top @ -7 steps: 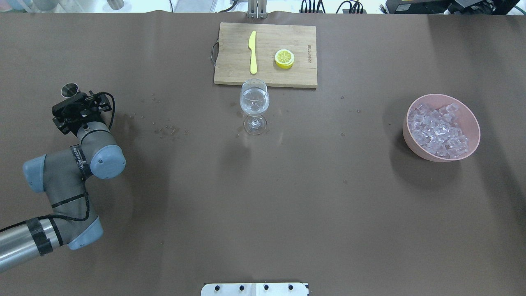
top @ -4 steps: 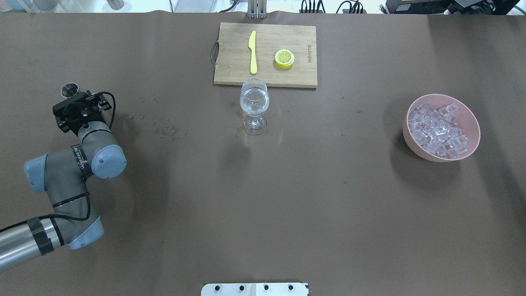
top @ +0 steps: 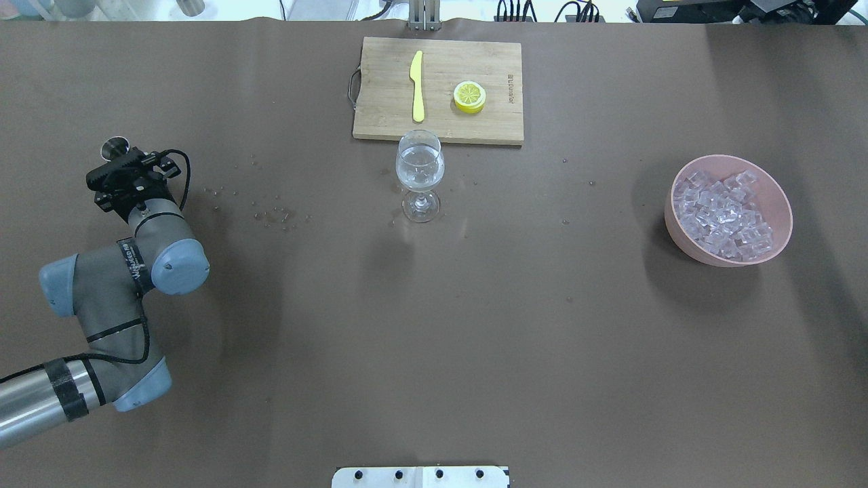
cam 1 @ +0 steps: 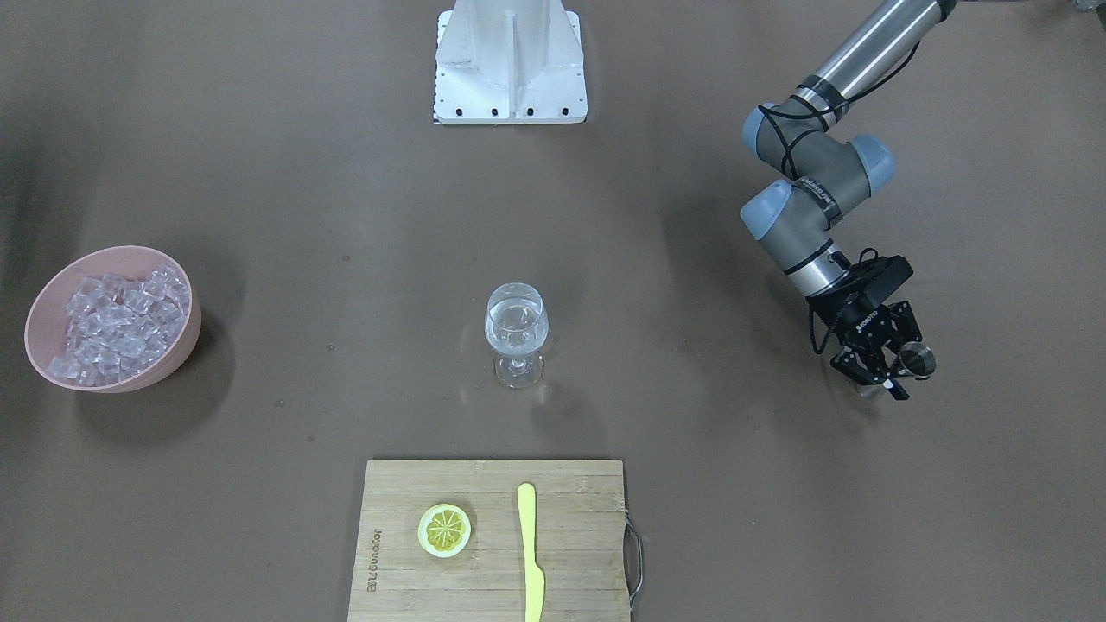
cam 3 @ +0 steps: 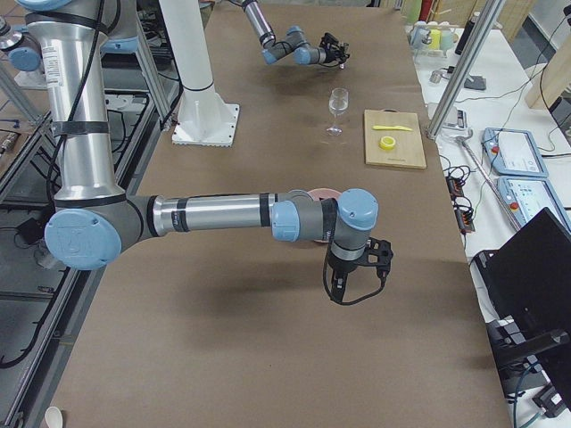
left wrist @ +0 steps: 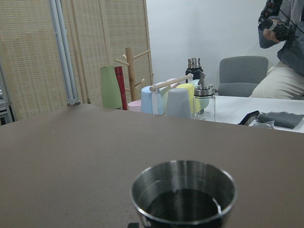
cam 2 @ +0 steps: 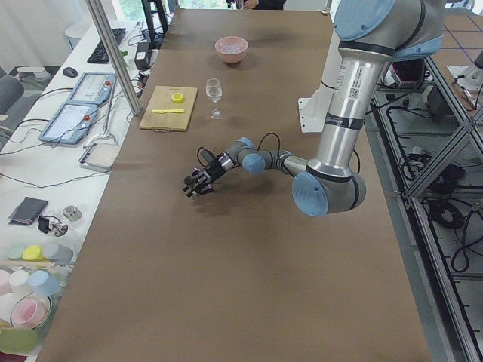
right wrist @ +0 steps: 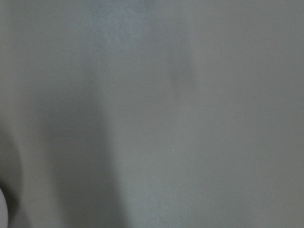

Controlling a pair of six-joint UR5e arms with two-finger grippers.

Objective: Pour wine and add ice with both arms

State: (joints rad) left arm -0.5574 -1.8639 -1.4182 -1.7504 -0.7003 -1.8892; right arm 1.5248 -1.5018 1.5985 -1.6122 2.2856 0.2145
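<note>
Logging a slight wrist shift of the left gripper (cam 1: 874, 378) over the last second; the steel cup (cam 1: 917, 359) stays at its fingertips. I cannot tell whether the jaws clamp it. The wine (top: 420, 169) sits in the glass (top: 421, 203), well apart from them, so I judge the pour done. Ice (top: 723, 215) waits in the pink bowl (top: 781, 203). Right gripper (cam 3: 348, 263): open and empty.

A wooden cutting board (top: 468, 61) lies at the far edge of the brown table (top: 434, 352), with its metal handle (top: 352, 87) on the overhead view's left. On the board a yellow knife (top: 417, 85) lies flat. A lemon half (top: 469, 96) sits beside it, cut face up, and the two are apart. Small droplets (top: 274, 217) dot the table. Beyond the table's end stand pastel cups (left wrist: 179, 102), a wooden rack (left wrist: 130, 71) and a grey chair (left wrist: 240, 81).
</note>
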